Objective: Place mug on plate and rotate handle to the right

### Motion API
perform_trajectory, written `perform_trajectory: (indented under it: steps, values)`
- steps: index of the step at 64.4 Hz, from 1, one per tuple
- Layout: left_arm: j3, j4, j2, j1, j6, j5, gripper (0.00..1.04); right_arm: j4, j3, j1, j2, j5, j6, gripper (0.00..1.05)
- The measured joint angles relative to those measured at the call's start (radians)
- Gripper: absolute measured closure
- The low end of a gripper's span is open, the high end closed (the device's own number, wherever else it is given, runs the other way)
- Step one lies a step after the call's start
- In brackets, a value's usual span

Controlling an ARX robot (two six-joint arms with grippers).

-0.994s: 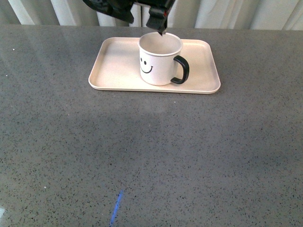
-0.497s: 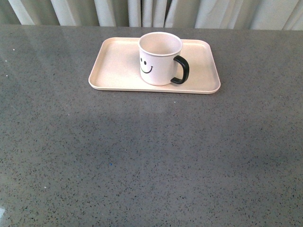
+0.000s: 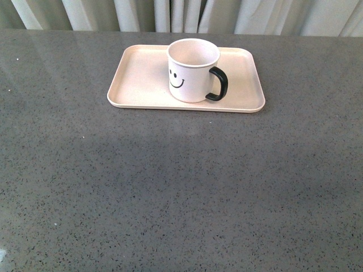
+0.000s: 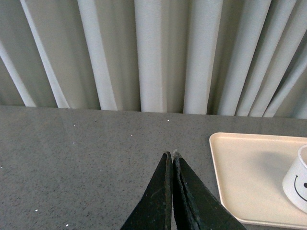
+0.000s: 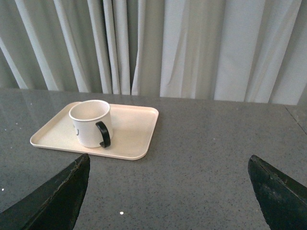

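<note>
1. Left gripper (image 4: pixel 171 157): closed, finger pressed against finger, nothing held. It is seen above the table (image 4: pixel 86 143), apart from the plate (image 4: pixel 249 177).
2. Right gripper (image 5: pixel 168 160): spread wide and empty, well apart from the mug (image 5: pixel 90 123).
3. Mug (image 3: pixel 193 71): upright on the plate (image 3: pixel 142 79), somewhat right of its middle and wholly inside the rim. It is touched by neither gripper (no arm is seen in the front view).
4. Handle (image 3: pixel 220 84): turned to the robot's right and angled slightly toward the robot. The printed face (image 3: pixel 176 79) is on the side toward the robot and a little to its left.
5. Step in hand, as judged: placing and turning appear done, and only the clearing away of the arms is left.
   - To be done well, both arms should be kept high and wide of the mug, so that its rim and handle are not brushed and its heading is not disturbed.
   - Any last trim should be made by a small turn only, with the mug kept flat on the plate.
6. Count: grippers, two; mug, one; handle, one; plate, one; printed face, one.
</note>
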Motion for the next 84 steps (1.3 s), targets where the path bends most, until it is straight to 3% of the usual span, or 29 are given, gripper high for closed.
perform_trajectory:
  steps: [23,84]
  values:
    - [-0.191,-0.034,-0.212,0.095,0.0,0.092,1.03,0.0,0.0,0.0,0.0,0.0,0.0,0.09]
    - [-0.271,-0.645,-0.934,0.095,0.0,0.099,1.03,0.0,0.0,0.0,0.0,0.0,0.0,0.09]
